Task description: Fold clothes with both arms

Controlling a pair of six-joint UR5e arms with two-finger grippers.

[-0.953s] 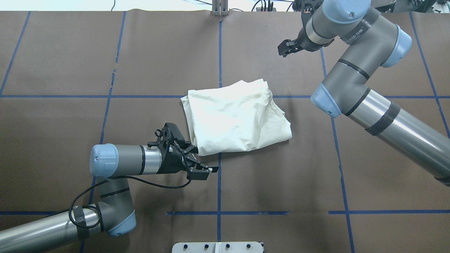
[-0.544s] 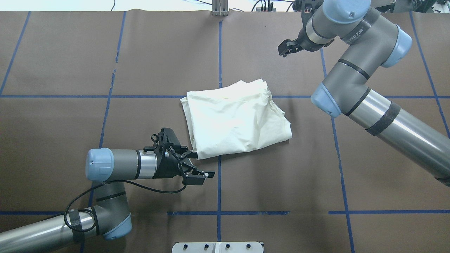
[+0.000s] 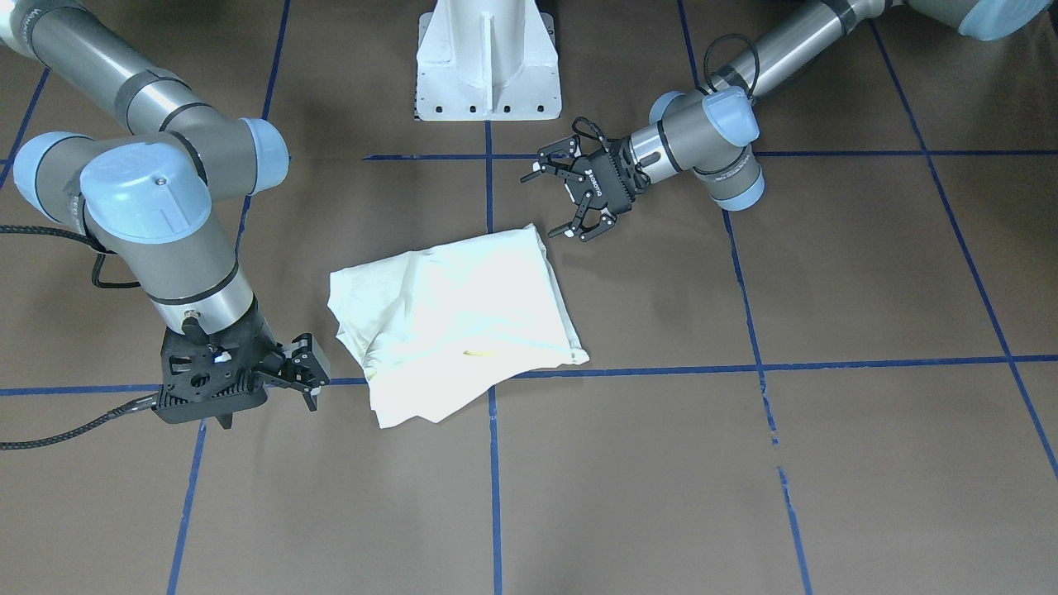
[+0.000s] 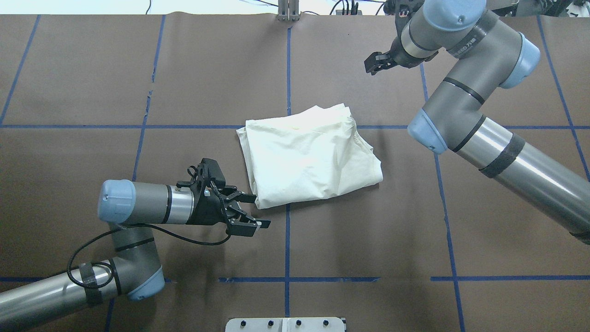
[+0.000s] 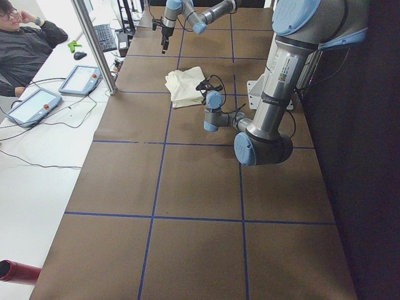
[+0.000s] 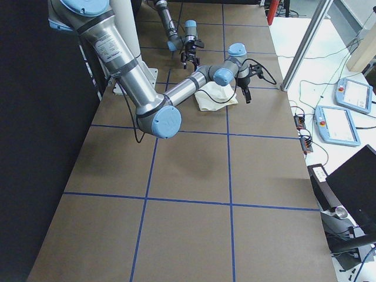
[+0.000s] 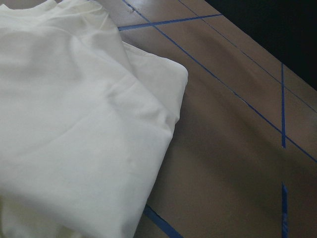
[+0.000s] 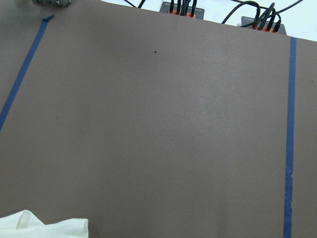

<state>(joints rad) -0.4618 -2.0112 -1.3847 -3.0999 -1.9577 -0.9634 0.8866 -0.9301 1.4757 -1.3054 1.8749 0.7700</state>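
The left gripper (image 4: 257, 211) is hovering, jaws released, just beside the near-left corner of the folded T-shirt (image 4: 313, 157). The shirt is lying mid-table, its long axis running left-right with the right end angling farther. The right gripper (image 4: 375, 62) is hanging far right, jaws released.

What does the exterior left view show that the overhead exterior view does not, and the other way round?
Only exterior left: a seated person at a white desk with two screen pendants. Only overhead: the left gripper plainly open, beside the near corner of the folded shirt. Both: the shirt, the left arm, the right arm and the blue tape grid.
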